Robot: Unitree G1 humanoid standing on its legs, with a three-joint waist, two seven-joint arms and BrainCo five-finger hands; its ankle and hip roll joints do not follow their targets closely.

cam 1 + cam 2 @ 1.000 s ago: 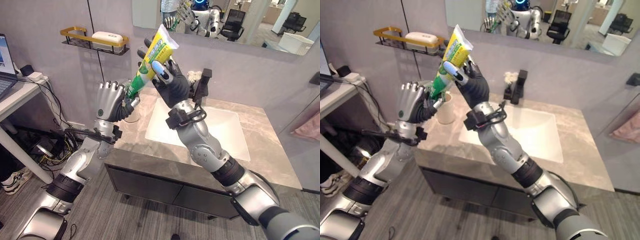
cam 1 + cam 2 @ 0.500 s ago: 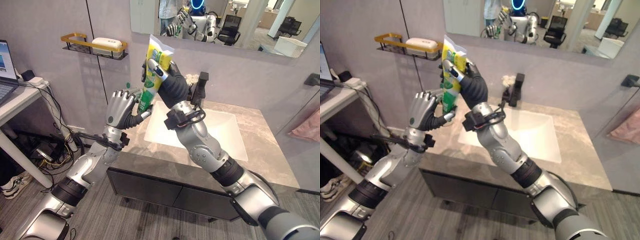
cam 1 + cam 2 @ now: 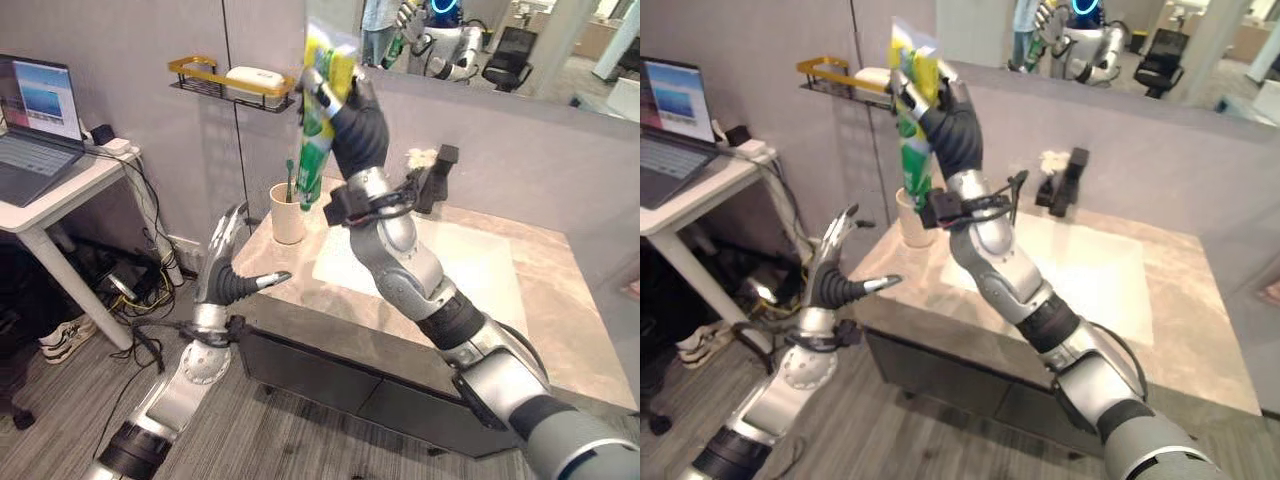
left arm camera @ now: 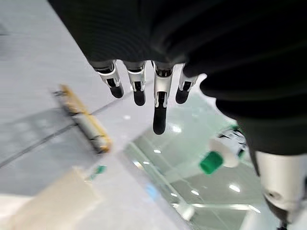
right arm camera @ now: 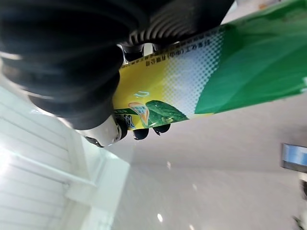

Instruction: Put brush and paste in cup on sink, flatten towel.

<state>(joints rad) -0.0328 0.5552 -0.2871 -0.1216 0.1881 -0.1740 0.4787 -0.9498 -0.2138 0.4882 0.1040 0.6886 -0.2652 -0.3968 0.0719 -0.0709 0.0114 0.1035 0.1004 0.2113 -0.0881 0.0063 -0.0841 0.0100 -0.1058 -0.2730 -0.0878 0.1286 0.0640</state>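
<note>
A yellow and green toothpaste tube [image 3: 322,110] stands nearly upright in the air, cap end down, with my right hand [image 3: 358,128] shut on its upper half. Its cap [image 3: 308,204] hangs just right of a beige cup [image 3: 288,214] on the counter's left end. A green toothbrush [image 3: 290,180] stands in that cup. My left hand [image 3: 232,274] is open and holds nothing, low in front of the counter's left corner, apart from the tube. In the right wrist view my fingers [image 5: 144,130] curl round the tube [image 5: 201,81]. A pink towel [image 3: 632,289] peeks in at the far right.
The white sink basin [image 3: 440,275] lies in the marble counter [image 3: 560,320], with a black faucet [image 3: 441,172] behind it. A gold wall shelf [image 3: 232,82] carries a soap bar above the cup. A white desk [image 3: 60,180] with a laptop stands to the left.
My left hand has let go of the tube's cap end, opened and dropped down to the left. The right hand has swung the tube upright beside the cup. The camera has shifted.
</note>
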